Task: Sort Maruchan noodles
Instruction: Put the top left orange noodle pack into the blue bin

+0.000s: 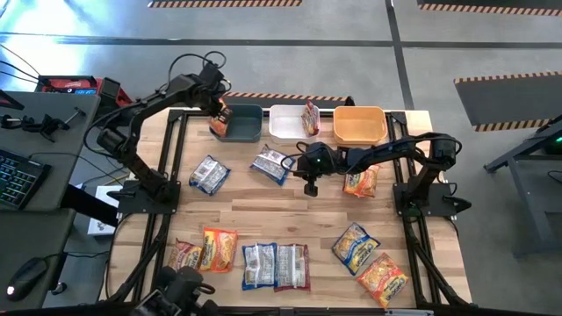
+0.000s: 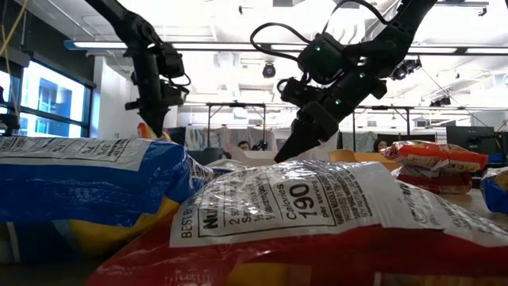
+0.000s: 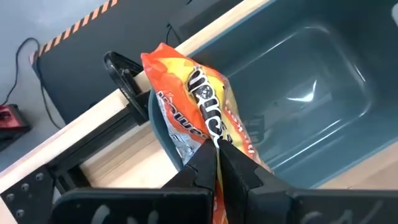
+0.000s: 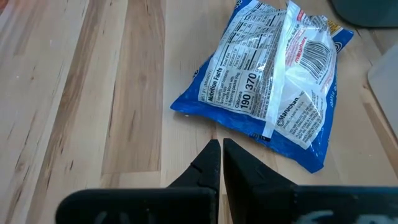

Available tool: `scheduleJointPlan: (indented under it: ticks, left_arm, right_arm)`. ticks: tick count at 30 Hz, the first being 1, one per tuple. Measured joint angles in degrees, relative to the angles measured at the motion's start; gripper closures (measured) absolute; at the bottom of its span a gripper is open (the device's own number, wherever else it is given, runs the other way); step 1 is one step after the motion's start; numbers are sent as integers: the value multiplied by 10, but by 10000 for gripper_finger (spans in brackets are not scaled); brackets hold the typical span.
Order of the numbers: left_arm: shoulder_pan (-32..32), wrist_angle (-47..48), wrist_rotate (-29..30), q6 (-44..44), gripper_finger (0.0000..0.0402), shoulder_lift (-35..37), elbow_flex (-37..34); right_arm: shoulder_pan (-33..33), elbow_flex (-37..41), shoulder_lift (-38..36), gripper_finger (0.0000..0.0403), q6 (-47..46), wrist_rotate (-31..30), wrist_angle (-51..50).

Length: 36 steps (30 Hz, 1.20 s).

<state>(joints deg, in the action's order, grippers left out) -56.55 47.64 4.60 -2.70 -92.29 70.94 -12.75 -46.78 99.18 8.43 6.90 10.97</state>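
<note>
Along the worktop's six o'clock edge, crinkly plastic Maruchan noodles packets lie unsorted. Toward centre, the right pincer hovers closed and empty beside a blue-and-white packet, probably lining up. At eleven o'clock, the left pincer grips an orange-red packet over the empty dark-blue rectangular bin, apparently for release.

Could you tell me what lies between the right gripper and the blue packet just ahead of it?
Only bare table: the right wrist view shows the shut right gripper just short of the blue packet.
</note>
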Motion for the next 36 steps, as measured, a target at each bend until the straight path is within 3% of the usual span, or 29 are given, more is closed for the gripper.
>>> scheduleJointPlan:
  ticks: [11, 22, 36]
  left_arm:
    - [36, -5, 52, 14, 401, 0, 0]
    - [103, -2, 229, 5, 401, -1, 0]
    - [149, -11, 295, -32, 401, -77, 0]
  right_arm:
    - [0, 0, 0, 402, 0, 0, 1]
    - [0, 0, 0, 402, 0, 0, 1]
    - [0, 0, 0, 402, -5, 2, 1]
